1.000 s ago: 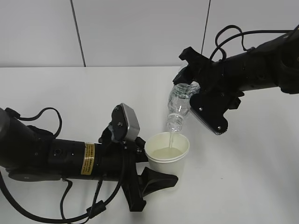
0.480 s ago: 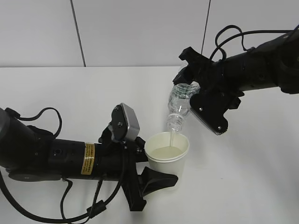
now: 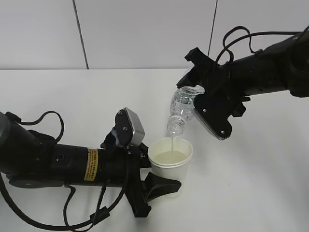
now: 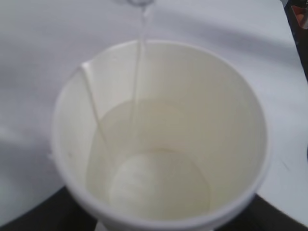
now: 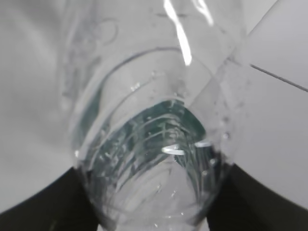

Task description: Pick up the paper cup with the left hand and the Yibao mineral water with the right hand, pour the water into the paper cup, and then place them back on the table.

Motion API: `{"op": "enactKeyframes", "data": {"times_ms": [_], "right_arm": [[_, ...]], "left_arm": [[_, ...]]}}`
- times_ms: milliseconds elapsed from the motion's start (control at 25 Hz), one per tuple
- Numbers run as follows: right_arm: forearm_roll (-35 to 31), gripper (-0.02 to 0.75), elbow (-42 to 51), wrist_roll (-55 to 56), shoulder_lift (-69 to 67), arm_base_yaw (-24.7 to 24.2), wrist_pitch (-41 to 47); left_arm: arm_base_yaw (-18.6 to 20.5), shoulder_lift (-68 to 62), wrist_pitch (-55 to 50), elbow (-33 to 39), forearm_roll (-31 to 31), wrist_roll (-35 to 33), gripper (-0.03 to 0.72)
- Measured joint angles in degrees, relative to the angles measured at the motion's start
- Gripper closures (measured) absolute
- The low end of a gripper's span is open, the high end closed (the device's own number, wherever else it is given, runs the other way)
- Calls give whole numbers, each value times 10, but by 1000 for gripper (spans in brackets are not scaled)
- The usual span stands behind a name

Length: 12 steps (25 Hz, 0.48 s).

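My left hand (image 3: 145, 186) has its fingers (image 3: 161, 186) pinching the paper cup (image 3: 170, 159) upright just above the bench (image 3: 251, 183). My right hand (image 3: 200, 92) clamps its fingers around the Yibao mineral water (image 3: 181, 108), tipped mouth-down over the cup. A thin stream (image 4: 140, 57) falls into the part-filled cup.

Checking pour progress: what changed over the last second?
The clear ribbed plastic bottle and the white paper cup both shifted slightly left, the bottle's mouth rising very slightly. A thin stream keeps falling into the cup; both arms keep their holds.
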State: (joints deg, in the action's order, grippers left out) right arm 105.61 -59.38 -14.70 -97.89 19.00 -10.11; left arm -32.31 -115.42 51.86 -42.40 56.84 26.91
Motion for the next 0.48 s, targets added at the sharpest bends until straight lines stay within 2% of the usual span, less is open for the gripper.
{"op": "enactKeyframes", "data": {"times_ms": [320,480], "right_arm": [[0,323,0,147,0,0,-33],[0,323,0,253,0,0,-37]], "left_arm": [[1,0,0,0,-9,-5,245],[19,0,0,0,-13,-11,245]]}}
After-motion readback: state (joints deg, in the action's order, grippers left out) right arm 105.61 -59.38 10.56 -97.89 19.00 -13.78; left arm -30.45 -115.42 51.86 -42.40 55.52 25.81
